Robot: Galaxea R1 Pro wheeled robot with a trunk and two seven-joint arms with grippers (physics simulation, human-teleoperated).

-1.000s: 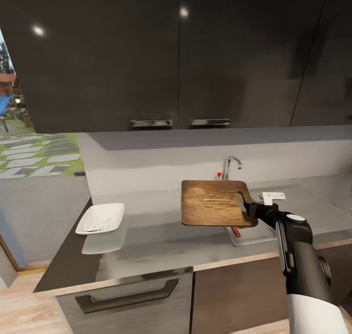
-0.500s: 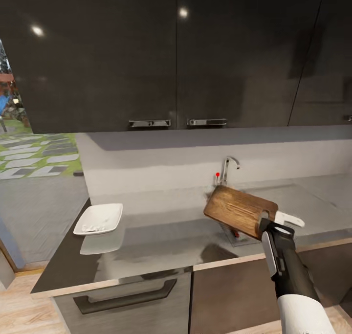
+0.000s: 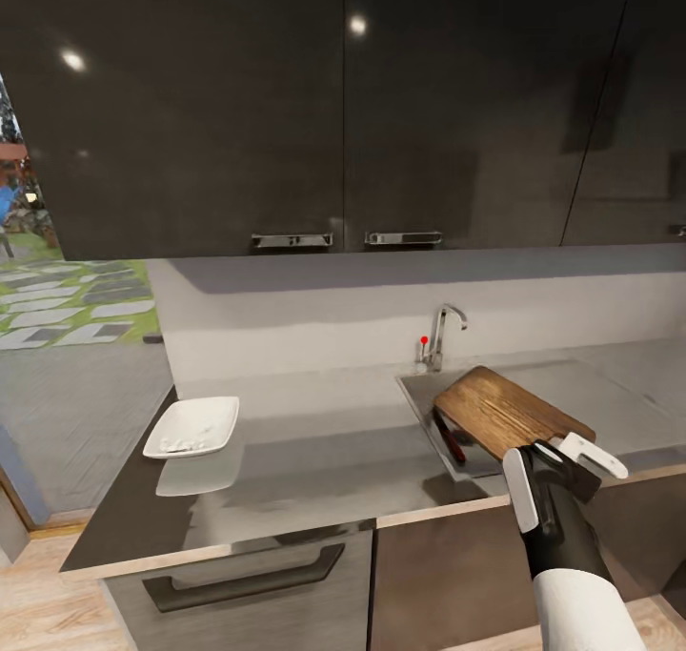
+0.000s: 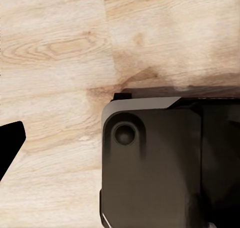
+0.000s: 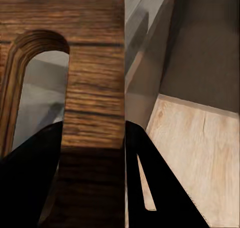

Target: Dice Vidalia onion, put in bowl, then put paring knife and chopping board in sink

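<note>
chopping board (image 3: 500,411) hiding sink (image 3: 419,394), knife (image 3: 449,438) half-covered

The chopping board (image 3: 502,410) clamped in the right gripper (image 3: 562,454) is dark, grained wood with a slight sheen. Beyond it the tap (image 3: 442,335) is shiny metal. Off to the gripper's left, the countertop (image 3: 314,470) is dark and glossy, mirroring the smooth white bowl (image 3: 193,427). Below, the floor (image 4: 60,62) is pale matt wood.
</note>
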